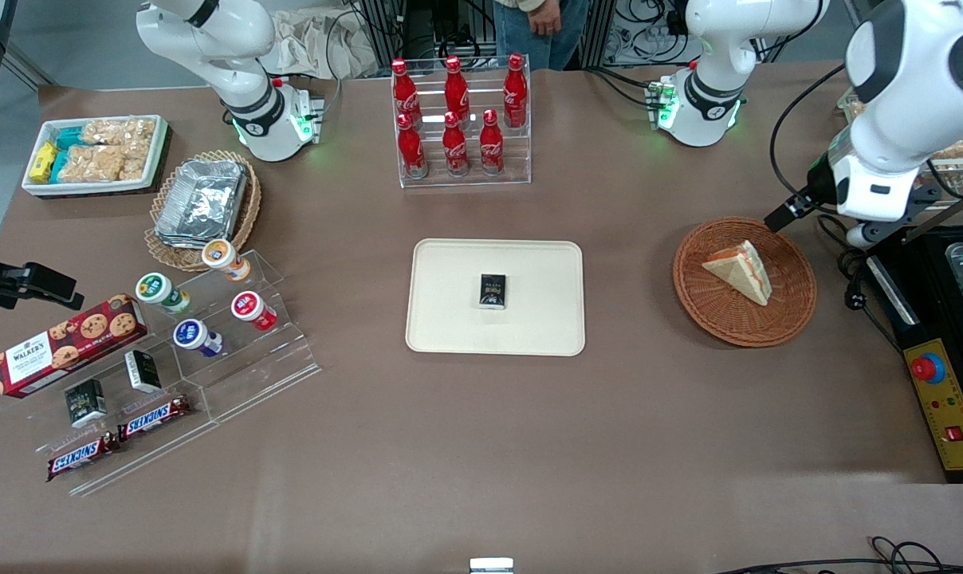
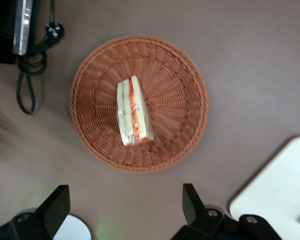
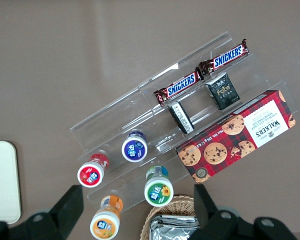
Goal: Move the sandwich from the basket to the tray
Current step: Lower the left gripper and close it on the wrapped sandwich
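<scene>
The sandwich (image 1: 740, 269), a white bread wedge with orange-red and green filling, lies in the round reddish-brown basket (image 1: 744, 323) toward the working arm's end of the table. In the left wrist view the sandwich (image 2: 134, 111) lies near the middle of the basket (image 2: 182, 100). My left arm's gripper (image 1: 791, 210) hovers above the basket's rim, farther from the front camera than the sandwich. Its gripper (image 2: 125, 206) is open wide and empty, well above the table. The cream-white tray (image 1: 450, 319) lies mid-table with a small black box (image 1: 493, 290) on it; its corner shows in the wrist view (image 2: 282, 192).
A clear rack of red cola bottles (image 1: 459, 119) stands farther from the front camera than the tray. A black control box with a red button (image 1: 940, 399) and a cable (image 2: 27, 95) lie beside the basket. Snack displays (image 1: 210, 335) sit toward the parked arm's end.
</scene>
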